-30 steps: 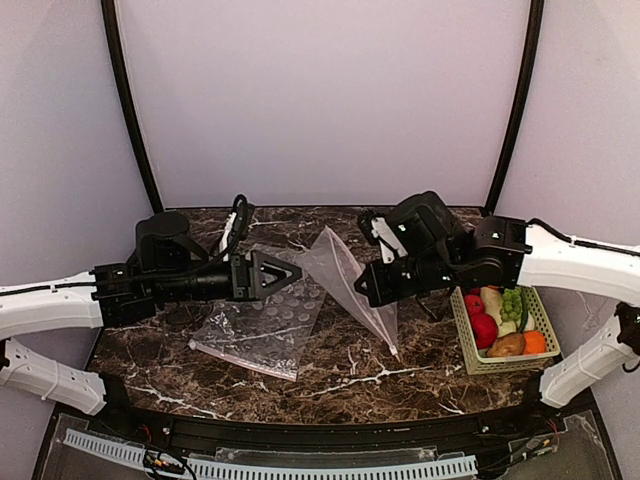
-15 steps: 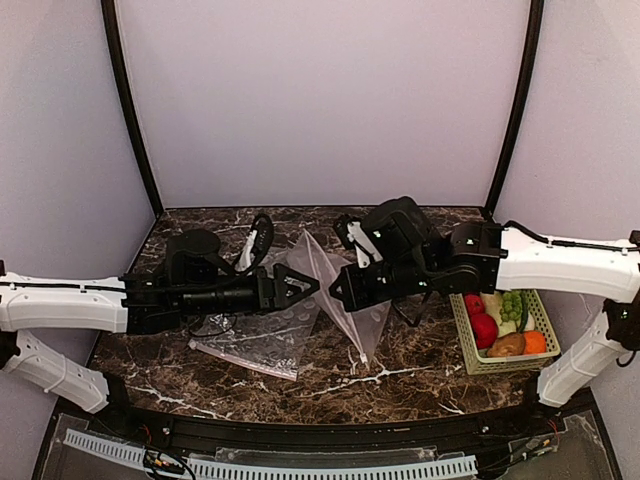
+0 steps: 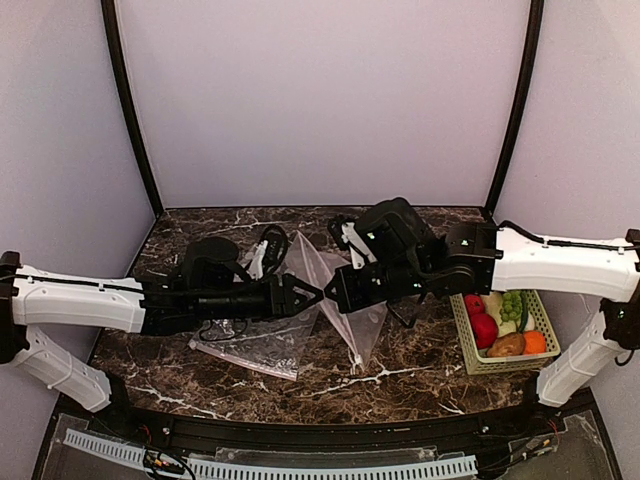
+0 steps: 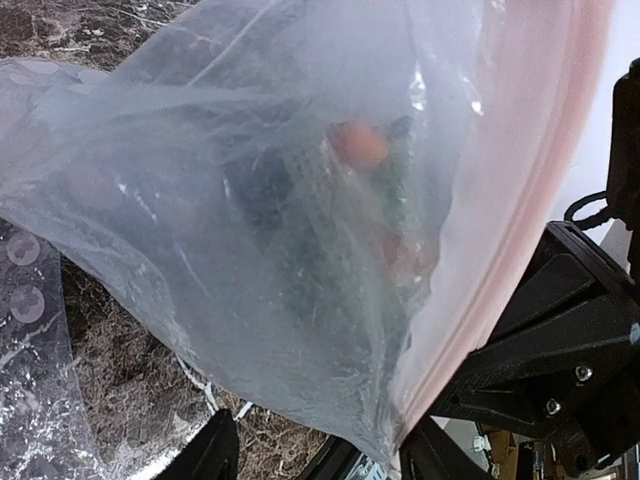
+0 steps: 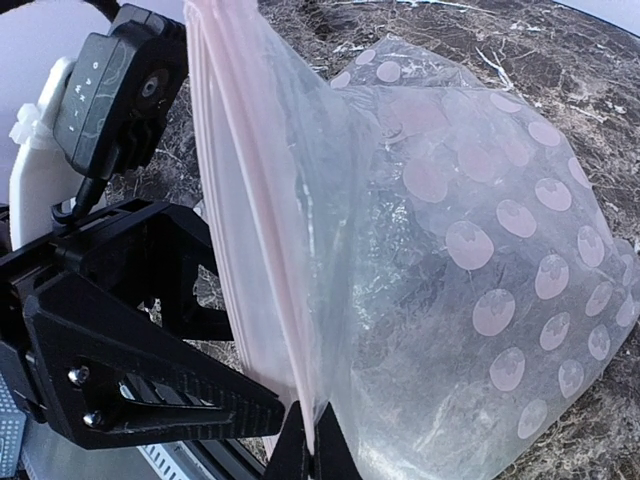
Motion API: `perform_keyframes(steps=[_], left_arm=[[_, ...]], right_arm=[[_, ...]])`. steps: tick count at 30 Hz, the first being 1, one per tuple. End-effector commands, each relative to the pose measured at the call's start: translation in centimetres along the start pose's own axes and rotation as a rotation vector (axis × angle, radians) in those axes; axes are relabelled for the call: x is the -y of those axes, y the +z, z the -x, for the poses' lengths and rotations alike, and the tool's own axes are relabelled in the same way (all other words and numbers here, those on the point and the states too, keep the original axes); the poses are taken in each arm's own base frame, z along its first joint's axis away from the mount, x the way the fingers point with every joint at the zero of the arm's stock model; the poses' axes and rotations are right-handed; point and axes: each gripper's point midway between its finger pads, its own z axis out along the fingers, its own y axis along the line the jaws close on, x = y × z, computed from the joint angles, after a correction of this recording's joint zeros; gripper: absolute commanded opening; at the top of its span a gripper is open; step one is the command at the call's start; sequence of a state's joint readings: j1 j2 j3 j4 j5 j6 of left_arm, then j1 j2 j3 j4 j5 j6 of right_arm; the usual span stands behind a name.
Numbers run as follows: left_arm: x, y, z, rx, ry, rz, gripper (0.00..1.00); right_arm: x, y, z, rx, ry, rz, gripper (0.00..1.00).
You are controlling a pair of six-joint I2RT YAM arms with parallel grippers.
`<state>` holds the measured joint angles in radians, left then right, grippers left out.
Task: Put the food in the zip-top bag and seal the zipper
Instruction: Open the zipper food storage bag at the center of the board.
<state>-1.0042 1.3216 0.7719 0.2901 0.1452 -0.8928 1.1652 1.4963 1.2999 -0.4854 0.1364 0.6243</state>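
Above the marble table (image 3: 420, 380), the bag (image 3: 362, 332) hangs in the air, its pink zipper (image 5: 250, 200) pinched between the closed fingers of the right gripper (image 5: 305, 447). A second bag (image 3: 250, 350) lies flat below the left gripper (image 4: 315, 460), whose fingers stand parted around the hanging bag's mouth edge. The basket (image 3: 500, 366) holding the food (image 3: 485, 328) sits well to the right of the right fingers.

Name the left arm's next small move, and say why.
Probably close the left claw on the mouth edge of the zip-top bag. Its fingers straddle that edge, while the right claw, shut on the pinkish zipper strip, holds the bag up. A second grip could pull the mouth open.
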Motion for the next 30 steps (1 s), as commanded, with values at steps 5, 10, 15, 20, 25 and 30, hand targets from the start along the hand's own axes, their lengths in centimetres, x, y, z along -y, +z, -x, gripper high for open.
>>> perform_keyframes(steps=[5,10,15,20,25,30], left_arm=[[1.0,0.8,1.0,0.020,0.018,-0.011,0.48],[1.0,1.2,1.1,0.012,0.026,0.005,0.27],[0.2,0.9,1.1,0.021,0.031,0.056,0.06],[-1.9,-0.4,0.7,0.017,0.038,0.167,0.01],[-3.6,-2.3,1.2,0.050,0.060,0.279,0.01],[-4.2,-3.8,1.6,0.069,0.085,0.326,0.01]], right_arm=[[-0.9,0.1,0.8,0.033,-0.001,-0.010,0.00],[-0.3,0.4,0.7,0.031,0.015,-0.052,0.00],[1.5,0.3,0.7,0.043,0.059,-0.150,0.00],[4.5,-0.6,0.1,0.039,0.110,-0.319,0.00],[6.4,-2.4,0.5,0.079,0.152,-0.407,0.00],[7.8,-5.0,1.6,0.138,0.169,-0.456,0.00]])
